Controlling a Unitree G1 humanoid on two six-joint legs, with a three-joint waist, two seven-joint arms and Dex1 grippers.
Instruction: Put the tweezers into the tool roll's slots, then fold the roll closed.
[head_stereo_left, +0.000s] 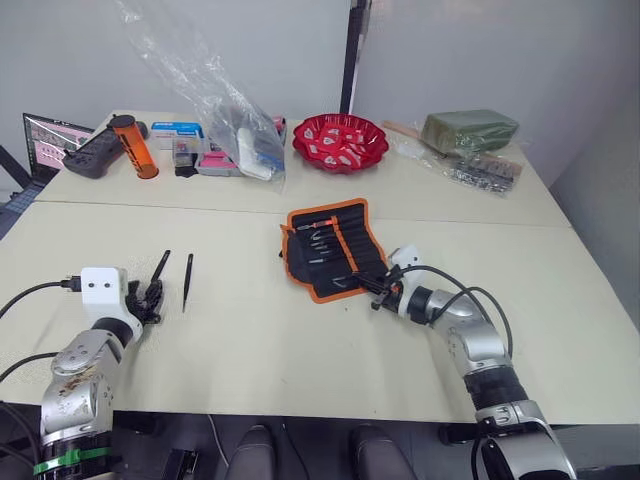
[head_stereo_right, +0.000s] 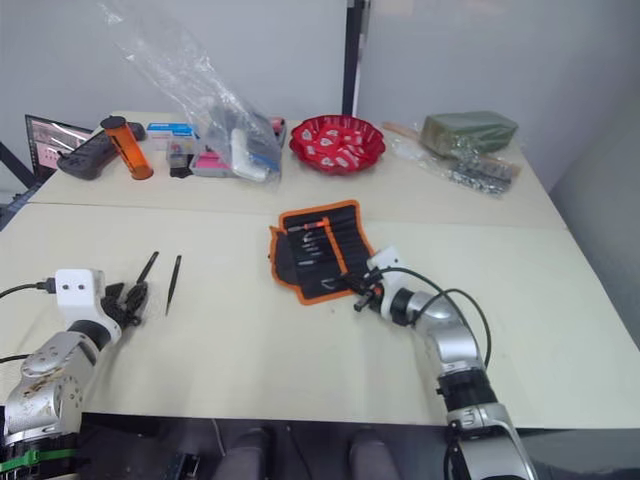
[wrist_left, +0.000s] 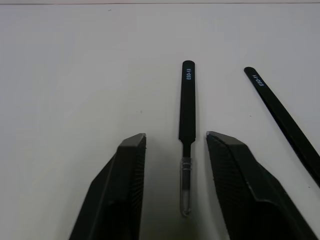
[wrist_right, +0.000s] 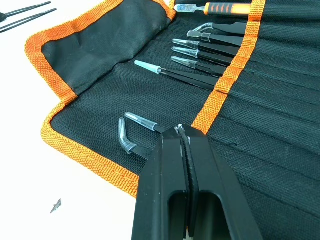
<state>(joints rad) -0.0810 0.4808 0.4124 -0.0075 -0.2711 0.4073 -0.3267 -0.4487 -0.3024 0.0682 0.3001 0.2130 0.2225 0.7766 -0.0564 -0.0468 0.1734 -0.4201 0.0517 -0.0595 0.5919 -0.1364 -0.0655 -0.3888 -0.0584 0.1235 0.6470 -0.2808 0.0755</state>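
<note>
Head cam: tool roll (head_stereo_left: 333, 248) is laid open on the surface (head_stereo_left: 250, 330), in front of the red bowl (head_stereo_left: 339, 141). Two loose tweezers (head_stereo_left: 187, 281) are seen well left of the roll, side by side. Left tool (head_stereo_left: 148, 297) is placed at the near end of the pair. Right tool (head_stereo_left: 378, 292) is set at the roll's near right edge.

L wrist cam: left tool (wrist_left: 175, 145) is about half open, nothing gripped; one tweezer (wrist_left: 187, 107) is framed between the fingers, not touched. 2nd tweezer (wrist_left: 282, 122) is seen just beside.

R wrist cam: right tool (wrist_right: 182, 137) is pressed fully closed, nothing visibly clamped, tip over the roll (wrist_right: 100, 55) fabric next to the orange stripe (wrist_right: 225, 85). Several tweezers (wrist_right: 172, 74) are slotted under the stripe.
</note>
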